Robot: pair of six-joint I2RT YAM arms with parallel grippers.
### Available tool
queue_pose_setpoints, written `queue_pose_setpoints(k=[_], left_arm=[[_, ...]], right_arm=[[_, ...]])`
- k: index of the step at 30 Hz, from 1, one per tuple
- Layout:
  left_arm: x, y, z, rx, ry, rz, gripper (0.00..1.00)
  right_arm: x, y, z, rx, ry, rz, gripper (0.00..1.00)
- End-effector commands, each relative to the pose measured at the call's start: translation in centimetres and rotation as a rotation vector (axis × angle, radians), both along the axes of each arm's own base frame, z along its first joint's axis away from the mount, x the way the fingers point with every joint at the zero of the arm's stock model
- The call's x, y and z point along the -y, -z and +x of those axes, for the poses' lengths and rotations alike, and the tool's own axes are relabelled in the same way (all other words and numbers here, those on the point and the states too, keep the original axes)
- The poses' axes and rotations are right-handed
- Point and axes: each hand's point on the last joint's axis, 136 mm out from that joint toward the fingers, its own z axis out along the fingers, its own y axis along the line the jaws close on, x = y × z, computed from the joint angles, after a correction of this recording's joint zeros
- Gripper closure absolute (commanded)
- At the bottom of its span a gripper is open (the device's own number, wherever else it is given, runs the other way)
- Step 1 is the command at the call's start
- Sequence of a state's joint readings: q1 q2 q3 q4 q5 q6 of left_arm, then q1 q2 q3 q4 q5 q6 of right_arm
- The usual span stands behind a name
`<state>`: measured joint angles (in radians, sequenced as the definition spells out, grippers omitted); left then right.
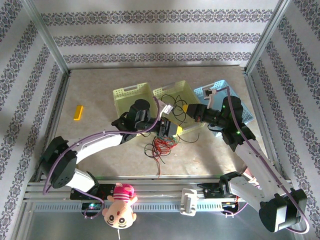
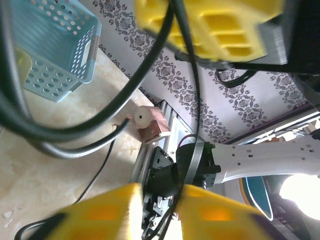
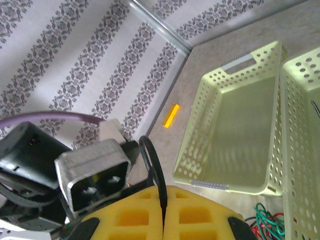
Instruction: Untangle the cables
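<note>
A small yellow rectangular block (image 1: 77,112) lies far left on the beige tabletop (image 1: 95,85). Two pale-green perforated plastic baskets (image 1: 131,90) stand side by side at the far middle. Just near of them, the left gripper (image 2: 175,212) has its jaws almost together, with a thin black cable (image 2: 198,100) caught between. The tangle of thin red, green and black cables (image 1: 160,147) lies nearer still. The right gripper (image 3: 163,212) has its jaws pressed tight on a black strand (image 3: 152,160). A blue perforated basket (image 1: 220,86) stands far right.
</note>
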<state>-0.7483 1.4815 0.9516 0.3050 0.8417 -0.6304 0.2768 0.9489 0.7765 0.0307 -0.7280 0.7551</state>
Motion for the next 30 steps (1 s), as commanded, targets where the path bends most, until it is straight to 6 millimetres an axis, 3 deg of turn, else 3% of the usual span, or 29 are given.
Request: queue_pose_setpoints(k=[1, 17, 25, 30], left_arm=[[0.9, -1.4, 0.1, 0.04, 0.02, -0.059, 1.0], [0.2, 5.6, 0.1, -0.086, -0.016, 0.017, 1.0], [0.1, 5.7, -0.2, -0.083, 0.0, 0.026, 1.0], [-0.2, 4.9, -0.7, -0.091, 0.028, 0.009, 1.0]], right_arm=[[0.4, -1.5, 0.9, 0.03, 0.058, 0.063, 1.0], [4.3, -3.7, 3.0, -0.005, 0.237, 0.329, 1.0], [3.5, -2.6, 2.7, -0.015, 0.184, 0.254, 1.0], [5.3, -1.9, 3.3, -0.019, 0.271, 0.258, 1.0]])
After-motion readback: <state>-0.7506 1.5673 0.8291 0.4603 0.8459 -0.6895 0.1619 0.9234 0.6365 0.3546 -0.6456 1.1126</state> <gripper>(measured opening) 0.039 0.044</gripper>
